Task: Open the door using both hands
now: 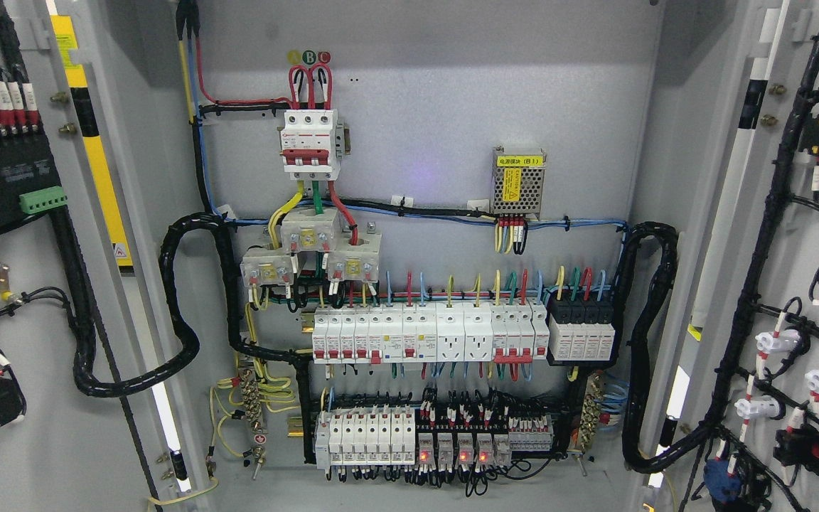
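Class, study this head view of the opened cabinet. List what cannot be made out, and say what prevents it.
1. Robot's hands: neither appears in the head view.
2. Left door and right door: outer edges cut off by the frame.
3. Breaker row: label print too small.
4. Yellow label on the power supply: text too small.
5. Cabinet floor: cut off at the bottom edge.

Both swung-open grey metal cabinet doors are cut off: the left door [61,441] by the left edge, the right door [804,235] by the right edge. Print on the small yellow-labelled metal power supply [519,181] is too small to read.
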`<state>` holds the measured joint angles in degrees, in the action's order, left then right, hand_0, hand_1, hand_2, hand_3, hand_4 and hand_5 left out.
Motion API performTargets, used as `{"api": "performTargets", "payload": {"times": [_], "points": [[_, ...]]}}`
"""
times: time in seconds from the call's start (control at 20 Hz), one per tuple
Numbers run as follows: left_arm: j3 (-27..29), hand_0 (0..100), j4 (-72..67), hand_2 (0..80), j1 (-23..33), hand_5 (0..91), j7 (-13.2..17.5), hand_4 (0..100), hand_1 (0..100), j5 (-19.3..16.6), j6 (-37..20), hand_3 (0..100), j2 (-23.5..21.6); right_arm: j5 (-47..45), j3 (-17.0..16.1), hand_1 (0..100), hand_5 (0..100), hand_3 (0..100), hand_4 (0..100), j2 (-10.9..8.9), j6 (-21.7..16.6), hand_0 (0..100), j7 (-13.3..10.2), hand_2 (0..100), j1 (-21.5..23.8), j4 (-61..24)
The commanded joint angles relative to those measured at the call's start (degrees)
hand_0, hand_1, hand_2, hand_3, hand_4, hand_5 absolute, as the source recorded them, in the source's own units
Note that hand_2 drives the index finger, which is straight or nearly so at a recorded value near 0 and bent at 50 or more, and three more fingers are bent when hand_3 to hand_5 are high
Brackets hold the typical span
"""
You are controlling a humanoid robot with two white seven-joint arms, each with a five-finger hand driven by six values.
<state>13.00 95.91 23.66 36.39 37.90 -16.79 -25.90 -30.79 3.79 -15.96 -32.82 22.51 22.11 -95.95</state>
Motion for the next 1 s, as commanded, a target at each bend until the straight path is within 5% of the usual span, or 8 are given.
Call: {"api": "performTargets", "payload": {"times": [0.0,0.15,0.35,0.6,0.95], "points": [[-14.40,12,-7.20,0.0,2.70,0.0,-3.49,0,56,-9.68,0.44,0,15.68,0.55,7.98,50,0,0,0,2.69,-0.31,0,0.34,4,-4.43,36.84],[-16.67,12,-19.05,0.0,2.79,0.0,-10.18,0,56,-9.95,0.44,0,18.51,0.55,8.17,50,0,0,0,6.02,-0.49,0,0.87,4,-7.60,52.05],[-17.31,12,-41.17,0.0,-0.44,0.0,-10.46,0,56,-9.77,0.44,0,23.77,1.95,8.52,50,0,0,0,7.78,0.04,0,0.78,4,-11.12,67.70],[-18.17,12,-81.80,0.0,-14.50,0.0,-10.02,0,56,-10.30,0.27,0,26.25,8.45,8.16,50,0,0,0,10.15,0.21,0,0.08,4,-11.56,79.93],[-18.00,12,-90.70,0.0,-13.20,0.0,-9.66,0,56,-10.39,1.67,0,26.60,11.36,8.16,50,0,0,0,13.76,10.23,0,-2.64,4,-12.26,91.73]]}}
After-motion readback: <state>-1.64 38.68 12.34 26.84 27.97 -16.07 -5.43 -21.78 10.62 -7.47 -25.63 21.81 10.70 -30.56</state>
